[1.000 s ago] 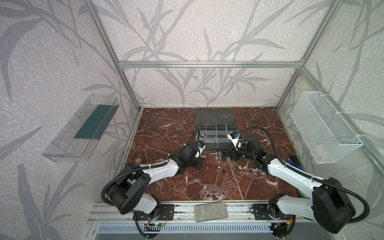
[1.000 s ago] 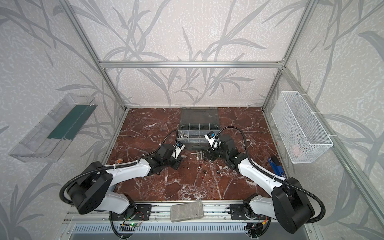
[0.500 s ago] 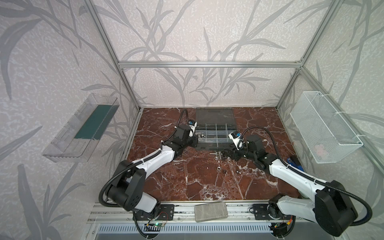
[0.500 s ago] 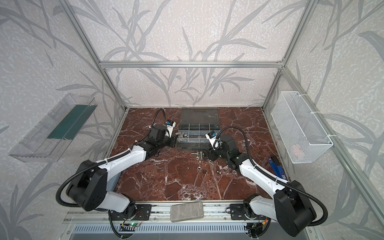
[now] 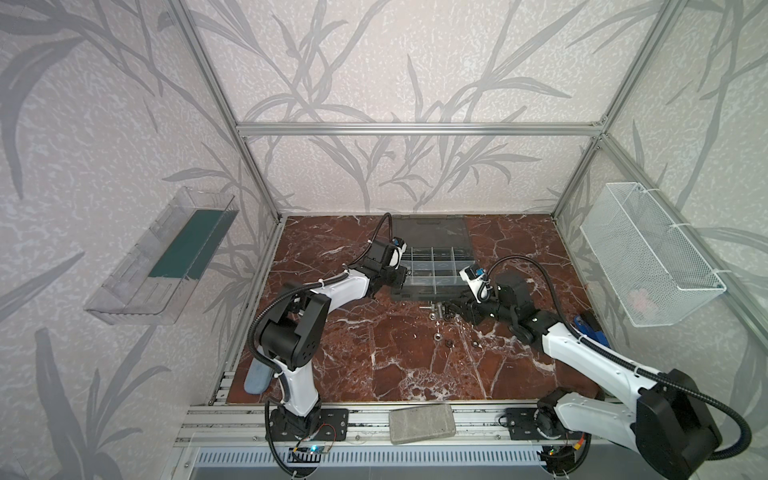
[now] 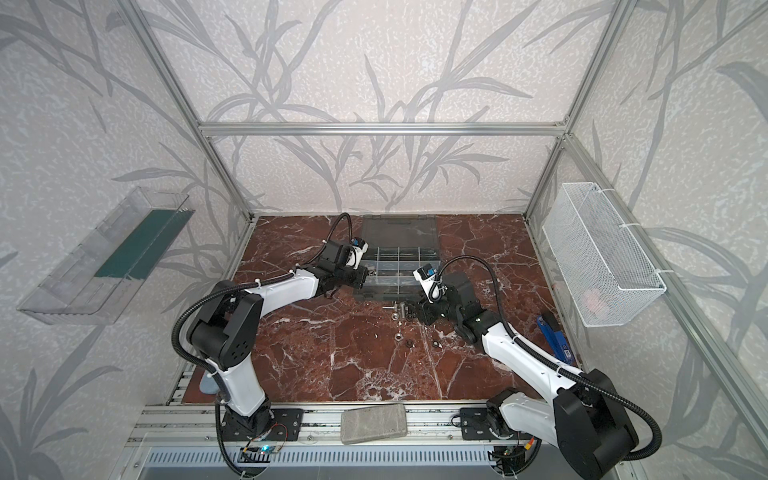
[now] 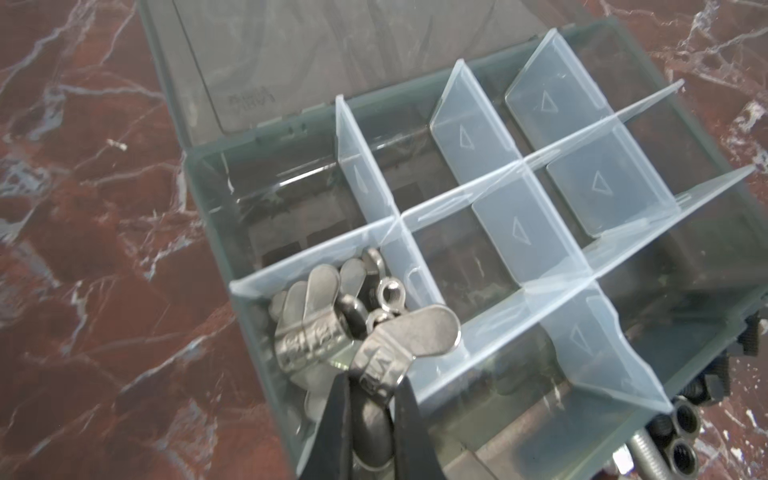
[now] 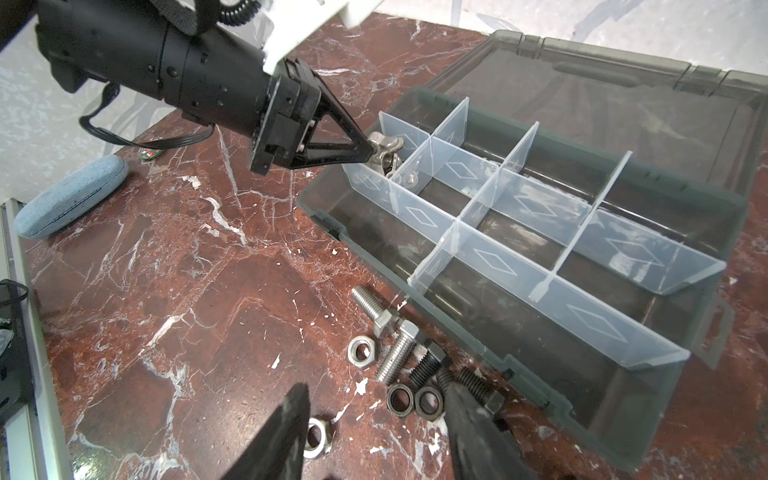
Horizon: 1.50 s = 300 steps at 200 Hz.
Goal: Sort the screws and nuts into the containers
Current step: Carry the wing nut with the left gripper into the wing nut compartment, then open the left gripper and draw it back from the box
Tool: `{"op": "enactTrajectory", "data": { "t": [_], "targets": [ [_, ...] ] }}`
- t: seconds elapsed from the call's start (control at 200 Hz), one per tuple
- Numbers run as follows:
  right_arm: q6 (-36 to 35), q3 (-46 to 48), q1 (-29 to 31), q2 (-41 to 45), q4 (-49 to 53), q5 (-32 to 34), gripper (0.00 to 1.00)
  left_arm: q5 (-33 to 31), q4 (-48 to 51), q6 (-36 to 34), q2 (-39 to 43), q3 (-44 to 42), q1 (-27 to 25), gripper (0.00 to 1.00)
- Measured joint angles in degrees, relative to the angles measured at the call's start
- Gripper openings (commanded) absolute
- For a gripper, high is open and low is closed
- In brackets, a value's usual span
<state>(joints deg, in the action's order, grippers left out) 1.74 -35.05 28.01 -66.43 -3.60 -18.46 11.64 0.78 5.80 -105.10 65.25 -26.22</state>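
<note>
As we read the table [image 5: 395, 374] from its near edge outward, a few loose nuts [image 5: 449, 343] lie apart on the bare marble, not yet sorted. Just beyond them, a tight cluster of screws [image 8: 395, 353] and more nuts sits beside the front wall of the case [image 8: 519, 365], with silver and black pieces touching. Our right hand [image 8: 374, 390] hovers low over that cluster with its fingers apart, holding nothing. Two black nuts lie between the tips, so we judge it is lined up to pick one of them.

Farther on, the case lies with its grid of clear cells [image 8: 490, 195] facing up. Those we can see look bare, save one. Our left hand [image 7: 370, 382] reaches over the case's left end, clamped on one wing nut [image 7: 399, 345]. That nut hangs over the cell that already holds several wing nuts [image 7: 316, 316] and a hex nut. We judge it is held there so that letting go drops like with like. Farthest back, the lid [image 8: 582, 104] lies open behind the cells, out of both arms' way.
</note>
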Motion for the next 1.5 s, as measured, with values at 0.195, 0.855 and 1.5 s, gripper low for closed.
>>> {"op": "enactTrajectory", "data": {
  "t": [0.195,0.855,1.5],
  "targets": [
    [-0.02,0.55,0.0,1.03,0.81,0.44,0.54,0.9,-0.57,0.22,-0.94,1.03,0.09,0.0],
    [-0.02,0.72,0.0,2.23,2.27,0.59,0.55,0.57,-0.68,0.37,-1.55,2.14,0.42,0.49],
    [0.87,-0.2,0.0,2.75,6.6,0.26,0.57,-1.25,-4.74,10.67,23.78,-12.15,0.46,0.7]
  ]
}}
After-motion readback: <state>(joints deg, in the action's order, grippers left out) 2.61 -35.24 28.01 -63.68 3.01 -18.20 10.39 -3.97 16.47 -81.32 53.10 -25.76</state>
